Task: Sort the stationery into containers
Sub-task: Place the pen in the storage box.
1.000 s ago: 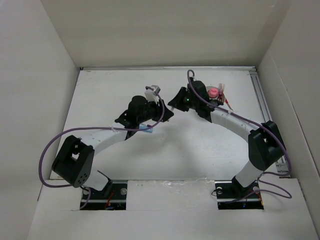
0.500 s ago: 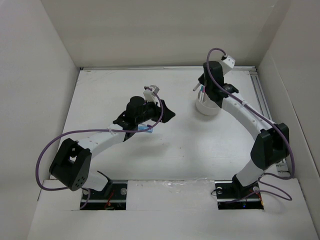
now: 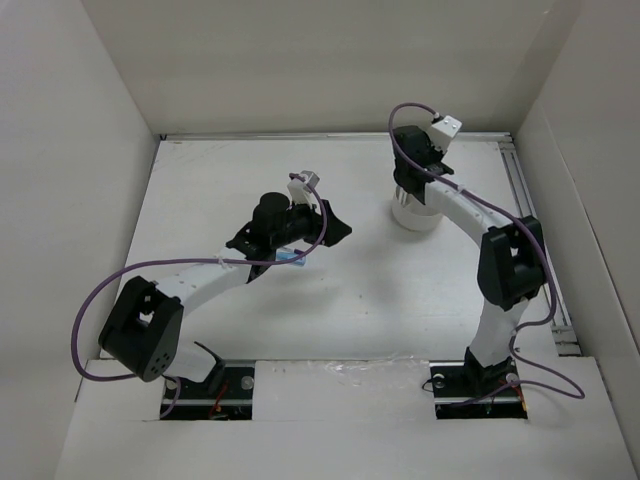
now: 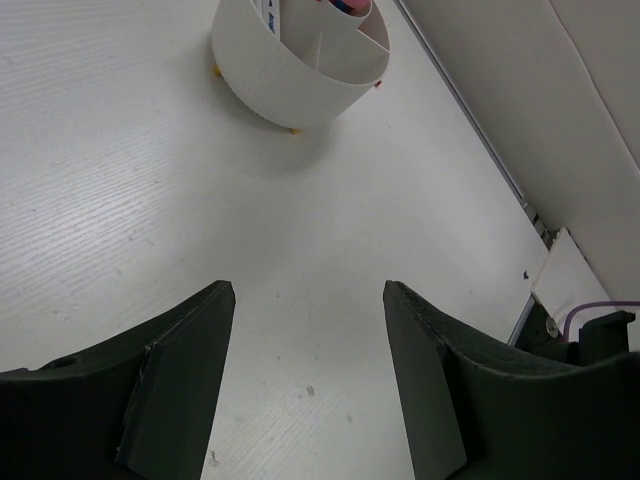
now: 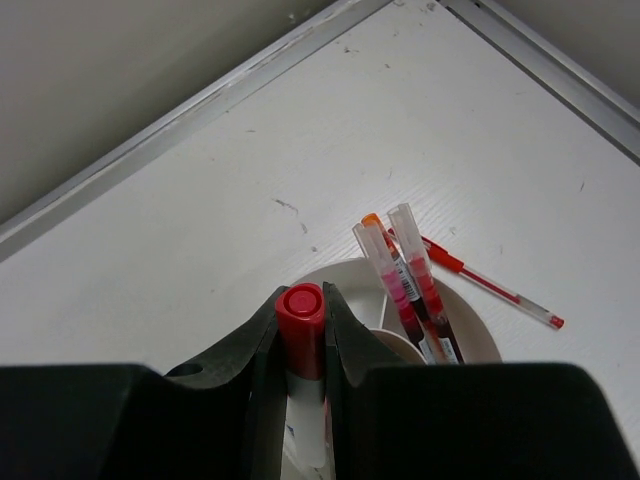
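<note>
the right tool (image 5: 300, 305) is closed on one red-capped marker (image 5: 300, 322) and hangs over the tub (image 5: 478, 335) at the far right of the bench (image 3: 350, 320). the cap sits at the fingertips, and the white body goes back between the two fingers, so its long axis seems to follow the fingers. the left tool (image 4: 308, 290) is about half open and holds nothing; it stands over bare bench near the middle, well apart from the tub.

counted: two arms, one tub, one marker in the grip. in the tub stand two pens with clear caps (image 5: 385, 265), leaning side by side with the caps up. one orange tip (image 5: 370, 218) shows just behind them. one red pen (image 5: 490, 285) lies flat on the bench just beside the tub, with its long axis diagonal and its thin end pointing away from the tub.

only the right wrist view shows these pens. the left wrist view shows the tub from the side, with its inner dividers (image 4: 335, 45) and something pink (image 4: 350, 5) cut by the top edge. only the top view shows a small blue piece (image 3: 293, 258) on the bench under the left arm.
</note>
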`<state>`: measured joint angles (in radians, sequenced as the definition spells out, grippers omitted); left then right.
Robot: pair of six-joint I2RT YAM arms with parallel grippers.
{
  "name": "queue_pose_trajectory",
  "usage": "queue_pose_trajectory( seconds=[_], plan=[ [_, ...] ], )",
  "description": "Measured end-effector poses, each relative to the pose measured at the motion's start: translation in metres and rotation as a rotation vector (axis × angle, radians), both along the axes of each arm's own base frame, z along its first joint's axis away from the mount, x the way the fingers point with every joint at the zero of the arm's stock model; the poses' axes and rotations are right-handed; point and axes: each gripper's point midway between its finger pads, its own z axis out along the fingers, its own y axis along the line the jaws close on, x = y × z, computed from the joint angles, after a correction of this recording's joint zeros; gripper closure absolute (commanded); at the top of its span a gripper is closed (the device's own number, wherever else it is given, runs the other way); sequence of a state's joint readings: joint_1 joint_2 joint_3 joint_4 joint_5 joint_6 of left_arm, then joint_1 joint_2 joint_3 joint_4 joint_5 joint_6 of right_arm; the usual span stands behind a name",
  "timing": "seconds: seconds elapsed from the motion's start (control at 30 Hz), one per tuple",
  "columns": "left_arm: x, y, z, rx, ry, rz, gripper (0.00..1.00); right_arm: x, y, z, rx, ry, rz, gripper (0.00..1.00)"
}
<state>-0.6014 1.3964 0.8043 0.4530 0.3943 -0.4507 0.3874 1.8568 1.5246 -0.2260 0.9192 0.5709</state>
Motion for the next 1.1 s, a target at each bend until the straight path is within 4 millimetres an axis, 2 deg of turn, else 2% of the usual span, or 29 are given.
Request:
queue_pose_trajectory(
  seconds=[0.13, 0.33, 0.43, 0.6, 0.67, 0.7, 0.8, 0.83, 0.97, 1.1],
  plan=[
    [0.000, 0.000, -0.002, 0.002, 0.003, -0.002, 0.42, -0.001, -0.001, -0.003, -0.031, 0.012, -0.010, 0.99],
    [0.000, 0.000, -0.002, 0.002, 0.005, -0.002, 0.42, -0.003, 0.010, -0.005, -0.078, 0.021, -0.009, 0.95],
    [0.000, -0.001, -0.003, 0.004, 0.008, -0.002, 0.42, -0.004, 0.016, -0.016, -0.103, 0.044, -0.004, 0.94],
    [0.001, 0.000, -0.004, 0.006, 0.008, 0.001, 0.42, -0.004, 0.022, -0.030, -0.128, 0.074, 0.003, 0.85],
    [0.001, 0.000, -0.004, 0.006, 0.007, 0.002, 0.42, -0.004, 0.022, -0.029, -0.130, 0.070, 0.000, 0.77],
    [0.001, 0.000, -0.004, 0.006, 0.007, 0.002, 0.42, -0.004, 0.021, -0.028, -0.133, 0.066, -0.007, 0.69],
    [0.001, 0.000, -0.004, 0.006, 0.007, 0.003, 0.42, -0.005, 0.021, -0.026, -0.144, 0.062, -0.018, 0.58],
    [0.001, 0.000, -0.004, 0.006, 0.007, 0.003, 0.42, -0.006, 0.021, -0.026, -0.147, 0.060, -0.021, 0.50],
    [0.001, 0.000, -0.004, 0.006, 0.007, 0.003, 0.42, -0.007, 0.028, -0.025, -0.149, 0.057, -0.008, 0.31],
    [0.001, 0.000, -0.004, 0.007, 0.007, 0.006, 0.42, -0.009, 0.040, -0.022, -0.120, 0.048, 0.025, 0.29]
  ],
)
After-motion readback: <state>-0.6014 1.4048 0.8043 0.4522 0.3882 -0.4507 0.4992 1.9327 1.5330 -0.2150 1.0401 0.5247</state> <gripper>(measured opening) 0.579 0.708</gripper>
